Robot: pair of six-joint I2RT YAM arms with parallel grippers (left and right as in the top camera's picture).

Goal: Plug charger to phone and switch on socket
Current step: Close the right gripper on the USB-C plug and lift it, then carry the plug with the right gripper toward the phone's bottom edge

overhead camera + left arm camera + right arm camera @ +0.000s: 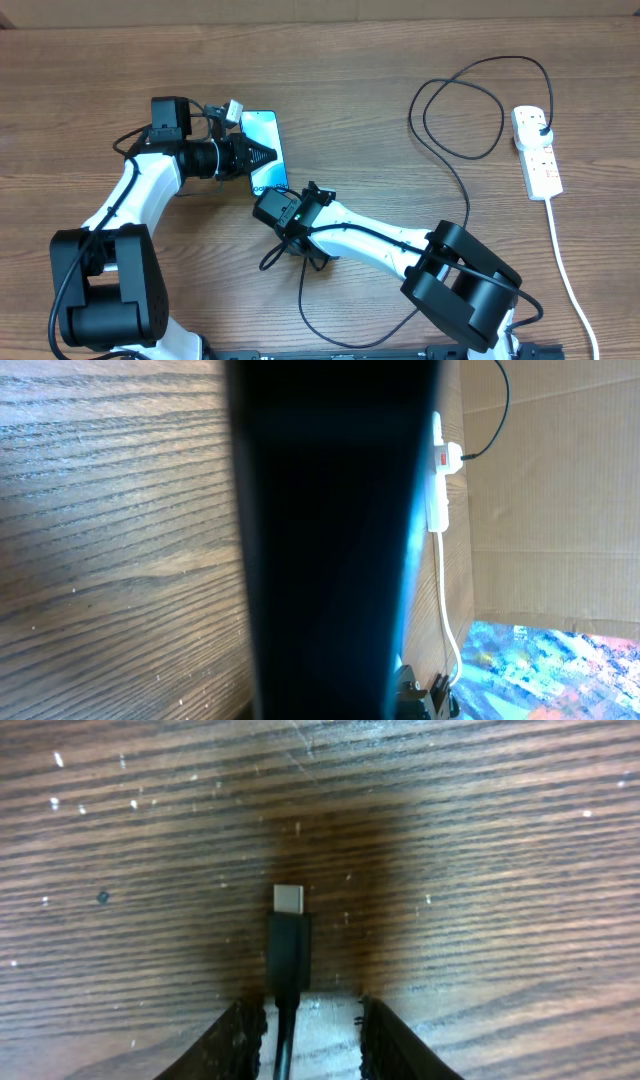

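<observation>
Jaws of my right gripper [310, 1015] were closing on the charger [288, 955] just behind its connector tip [288, 900], which was not yet in the phone [265, 125].
The tip stood out ahead of the jaws, low over bare table [400, 40], and the wrist view showed no port. From overhead, my right arm stretched in from the near right, with its wrist just below the phone's near end. My left gripper [268, 155] lay across the phone's middle, jaws drawn to a point; whether they clamped it I could not tell. Far right, the charger's white plug [541, 124] looked seated in the socket [537, 152], so I judged that end done. Mating the tip with the phone and pressing the red switch [441, 458] were left.
</observation>
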